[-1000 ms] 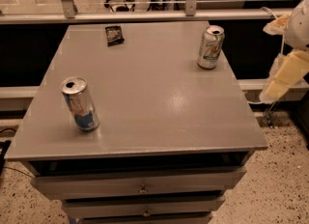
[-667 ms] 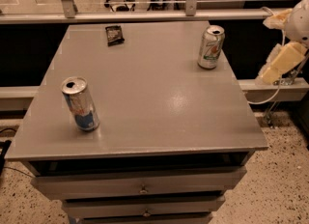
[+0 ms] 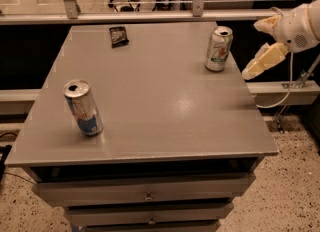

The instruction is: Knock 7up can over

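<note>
So the 7up can (image 3: 218, 49) is standing upright near the far right corner of the bench (image 3: 165, 101). The claw (image 3: 256, 46) hangs out past the bench's right edge, just to the right of the can. It's close, but there's a clear gap and no contact. Its two cream fingers (image 3: 265, 61) are spread apart and there's nothing between them.

The arm (image 3: 300, 26) runs out of the shot on the right, so only the wrist end shows. The can's lettering is hard to read, just green with a bit of red.

Also on the bench: a slim blue can (image 3: 83, 107) upright at front left, and a dark packet (image 3: 119, 36) at the back, can't tell what it is. The drawers (image 3: 147, 193) underneath get cut off at the bottom.
</note>
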### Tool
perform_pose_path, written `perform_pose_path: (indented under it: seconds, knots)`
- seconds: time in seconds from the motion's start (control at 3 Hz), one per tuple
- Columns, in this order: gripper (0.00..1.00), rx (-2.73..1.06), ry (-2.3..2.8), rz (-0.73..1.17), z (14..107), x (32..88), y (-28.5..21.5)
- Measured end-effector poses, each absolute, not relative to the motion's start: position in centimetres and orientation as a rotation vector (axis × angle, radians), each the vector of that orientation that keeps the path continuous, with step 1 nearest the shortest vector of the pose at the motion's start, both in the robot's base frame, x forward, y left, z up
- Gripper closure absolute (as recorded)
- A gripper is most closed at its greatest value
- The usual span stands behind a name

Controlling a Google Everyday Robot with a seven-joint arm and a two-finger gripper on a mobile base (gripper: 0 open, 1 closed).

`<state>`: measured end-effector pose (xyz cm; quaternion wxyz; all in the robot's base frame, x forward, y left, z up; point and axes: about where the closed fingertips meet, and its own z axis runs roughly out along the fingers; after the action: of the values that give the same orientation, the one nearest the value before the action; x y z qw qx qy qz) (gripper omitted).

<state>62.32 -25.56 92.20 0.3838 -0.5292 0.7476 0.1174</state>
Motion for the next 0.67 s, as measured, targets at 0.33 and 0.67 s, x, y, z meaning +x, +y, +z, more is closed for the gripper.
perform_pose_path:
  seconds: [0.33, 0.67]
  knots:
    - [0.0, -1.298, 1.854, 0.376, 90.9, 64.7, -24.1]
    - [0.0, -1.262, 1.811, 0.46, 90.0, 66.1, -22.7]
